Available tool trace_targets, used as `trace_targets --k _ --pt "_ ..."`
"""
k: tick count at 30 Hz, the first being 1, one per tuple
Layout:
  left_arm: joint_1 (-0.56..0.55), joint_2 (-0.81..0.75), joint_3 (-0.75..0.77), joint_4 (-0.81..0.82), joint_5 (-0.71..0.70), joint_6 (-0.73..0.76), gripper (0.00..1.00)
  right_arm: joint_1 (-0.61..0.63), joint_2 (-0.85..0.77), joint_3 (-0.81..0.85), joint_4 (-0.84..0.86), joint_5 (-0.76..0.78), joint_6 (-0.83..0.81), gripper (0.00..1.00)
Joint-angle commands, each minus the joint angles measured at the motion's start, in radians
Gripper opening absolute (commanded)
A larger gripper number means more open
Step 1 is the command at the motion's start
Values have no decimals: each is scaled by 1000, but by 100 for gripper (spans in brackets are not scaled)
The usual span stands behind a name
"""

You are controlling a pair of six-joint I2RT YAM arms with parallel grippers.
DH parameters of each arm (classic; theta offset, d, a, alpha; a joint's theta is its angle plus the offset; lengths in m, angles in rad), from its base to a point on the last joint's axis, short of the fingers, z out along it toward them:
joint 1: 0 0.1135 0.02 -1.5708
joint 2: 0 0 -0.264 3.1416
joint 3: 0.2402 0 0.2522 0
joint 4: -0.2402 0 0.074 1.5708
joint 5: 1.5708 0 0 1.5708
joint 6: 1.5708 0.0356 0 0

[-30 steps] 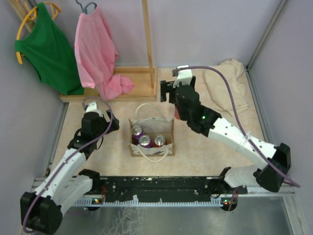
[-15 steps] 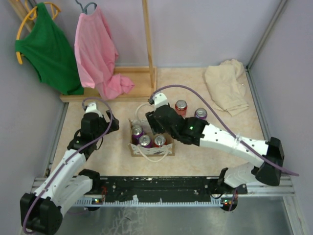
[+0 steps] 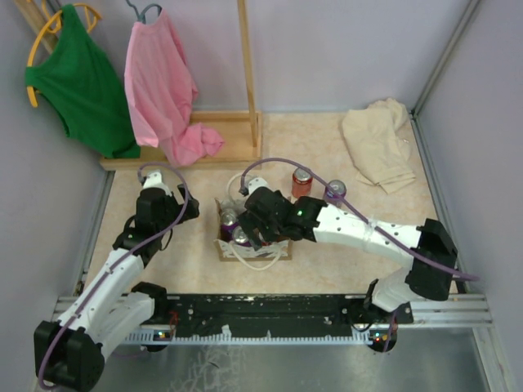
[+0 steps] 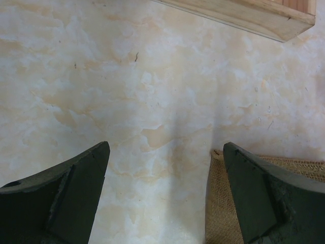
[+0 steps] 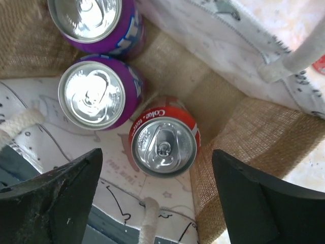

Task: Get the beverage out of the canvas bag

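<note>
The canvas bag stands upright on the floor between the arms, its white rope handles loose. Inside stand a red Coke can and two purple cans. My right gripper hovers open right over the bag's mouth, its fingers on either side of the red can and above it, touching nothing. Left of the bag my left gripper is open and empty above bare floor, with a corner of the bag's burlap by its right finger.
A red can and a purple can stand on the floor behind and right of the bag. A beige cloth lies at the back right. A wooden clothes stand with pink and green shirts is at the back left.
My right arm has swung from the back, near the wooden stand, forward and left to above the bag's mouth. The bag, its three cans and the left arm have not moved.
</note>
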Motion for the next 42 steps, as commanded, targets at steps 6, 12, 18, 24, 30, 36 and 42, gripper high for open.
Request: trace_targets --k 6,12,18,24,30,36,42 --pt "-3 2 -5 24 -10 0 99 7 38 11 -103 -52 -30 91" --pt "-3 7 -3 25 -8 -1 99 7 74 -2 -111 -43 -23 90" --pt "-4 5 -2 21 -5 0 99 6 91 -19 -73 -10 -8 88" --pt "-2 -6 -5 14 -13 0 99 5 109 -46 -16 4 -6 86" --pt "-3 -2 -6 13 -15 -1 99 6 131 -48 5 -5 -13 79" --pt "-3 8 -10 16 -10 -6 99 5 131 -55 10 -8 -17 58" --pt "-3 9 -8 16 -7 -8 99 5 128 -57 0 -8 -13 20"
